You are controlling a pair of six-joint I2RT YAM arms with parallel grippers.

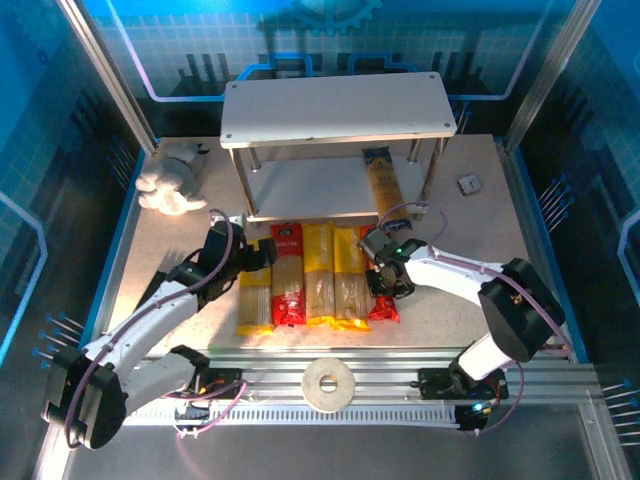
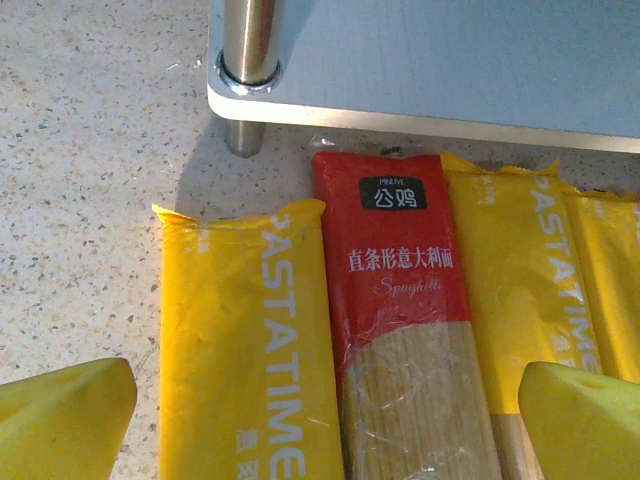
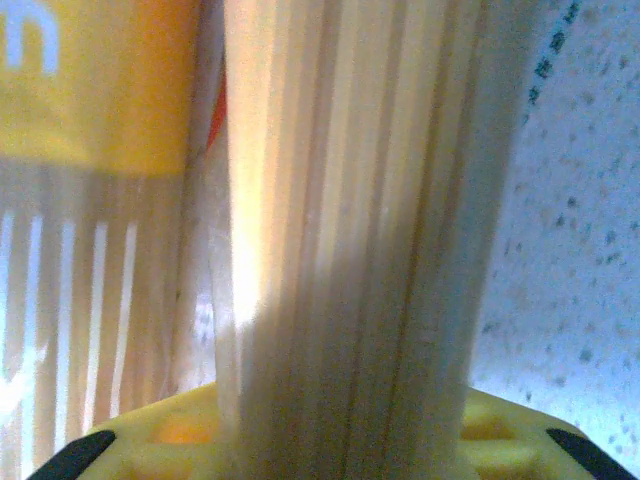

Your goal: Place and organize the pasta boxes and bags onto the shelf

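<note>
Snugly within right gripper (image 1: 390, 282): red pack (image 3: 350, 250)

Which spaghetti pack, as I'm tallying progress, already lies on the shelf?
The tan pack on the lower shelf board; the others lie on the tabletop.

5 pasta packs (image 1: 318, 275) side by side on table (image 1: 480, 230) in front of shelf (image 1: 335, 110), 6th pack (image 1: 383, 185) on lower tier (image 1: 300, 185) rt

shelf (image 1: 335, 108) top free, pasta pack (image 1: 383, 190) on lower tier
</note>
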